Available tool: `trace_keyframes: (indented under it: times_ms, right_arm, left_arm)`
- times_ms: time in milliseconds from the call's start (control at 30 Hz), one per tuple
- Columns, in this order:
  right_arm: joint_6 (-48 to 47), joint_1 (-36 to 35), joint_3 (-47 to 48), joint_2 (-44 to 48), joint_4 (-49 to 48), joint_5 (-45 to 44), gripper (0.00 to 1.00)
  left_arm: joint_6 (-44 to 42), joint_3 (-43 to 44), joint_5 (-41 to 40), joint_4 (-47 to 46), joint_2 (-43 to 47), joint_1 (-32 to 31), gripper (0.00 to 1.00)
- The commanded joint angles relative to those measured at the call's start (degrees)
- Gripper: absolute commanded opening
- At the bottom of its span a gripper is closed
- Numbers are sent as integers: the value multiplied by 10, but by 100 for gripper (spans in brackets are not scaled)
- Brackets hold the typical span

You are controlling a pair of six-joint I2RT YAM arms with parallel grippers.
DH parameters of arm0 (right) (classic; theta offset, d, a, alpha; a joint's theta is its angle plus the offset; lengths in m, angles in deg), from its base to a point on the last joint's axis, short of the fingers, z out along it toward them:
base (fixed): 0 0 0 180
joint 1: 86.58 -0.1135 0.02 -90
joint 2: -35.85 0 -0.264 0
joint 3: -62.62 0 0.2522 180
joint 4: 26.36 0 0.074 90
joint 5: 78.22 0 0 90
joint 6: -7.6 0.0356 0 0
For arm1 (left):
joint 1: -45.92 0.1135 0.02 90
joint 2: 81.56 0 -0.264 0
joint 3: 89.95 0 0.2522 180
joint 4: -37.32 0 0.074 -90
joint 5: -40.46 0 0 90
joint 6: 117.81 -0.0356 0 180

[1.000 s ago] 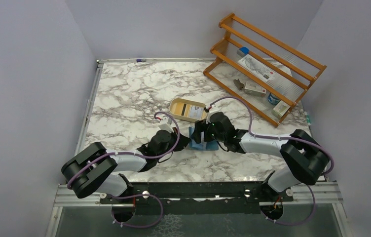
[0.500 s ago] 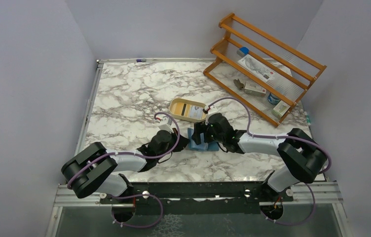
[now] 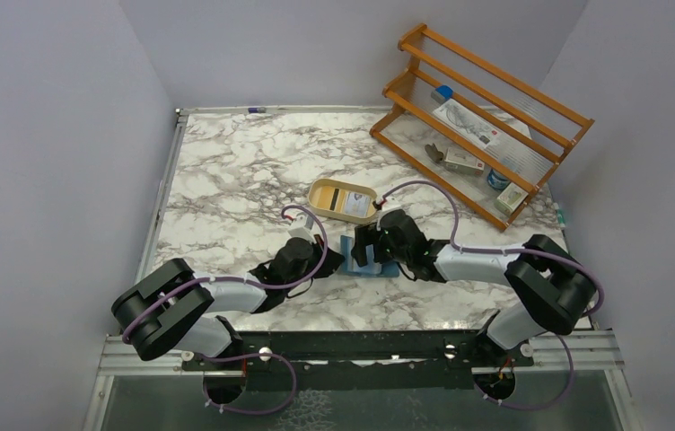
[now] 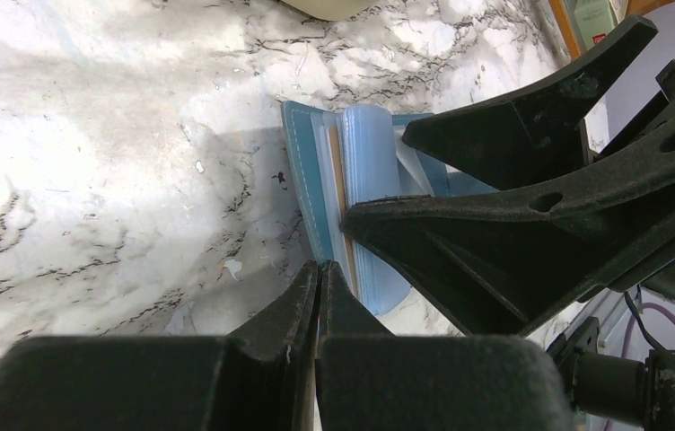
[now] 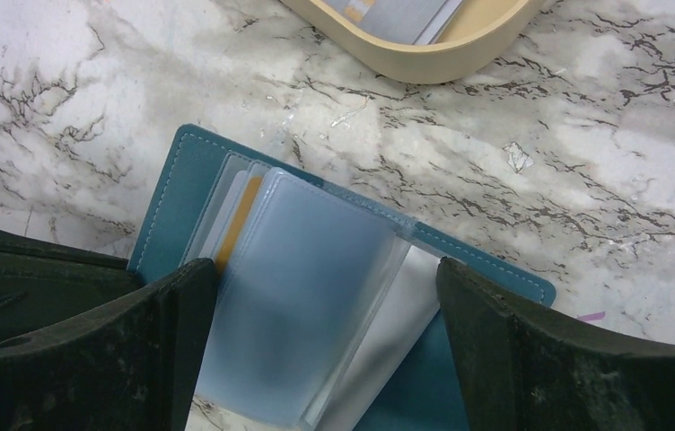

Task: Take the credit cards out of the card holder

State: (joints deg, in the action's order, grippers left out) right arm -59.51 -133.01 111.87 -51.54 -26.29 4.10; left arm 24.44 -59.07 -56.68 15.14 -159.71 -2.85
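Two pincers meet at the card holder (image 5: 178, 176), which lies open on the marble surface (image 3: 226, 175) just nearer than the tan dish (image 5: 421, 64), a strip of bare marble between them. The holder has a teal cover with pale stitching, and its translucent light-blue pockets (image 5: 302, 296) are fanned up from the spine. The edge of a yellow-orange card (image 5: 238, 226) shows in one pocket. A pale sheet lies under the pockets; I cannot tell whether it is a card or lining. A pale card rests in the dish, beside a yellow one with a dark stripe (image 3: 345, 199).

The right pincer (image 5: 320, 292) is spread wide, one finger on each side of the pockets. The left pincer (image 4: 319, 269) is clenched, its tips at the holder's left edge. I cannot tell whether they nip the cover.

Compared with a second ago, the right wrist is in about the same place, and the holder looks about the same from above. The left arm has barely moved. The wooden rack (image 3: 495, 99) is unchanged.
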Motion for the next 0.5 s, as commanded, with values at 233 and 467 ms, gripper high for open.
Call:
trace_keyframes:
  times_ms: [233,467]
  right_arm:
    - [76,-1,1,-34,132,-68,98]
    - [97,-1,-2,-21,154,-66,100]
  left_arm:
    - [3,-11,-23,-24,15,-2,0]
    - [6,-19,-28,-22,16,-2,0]
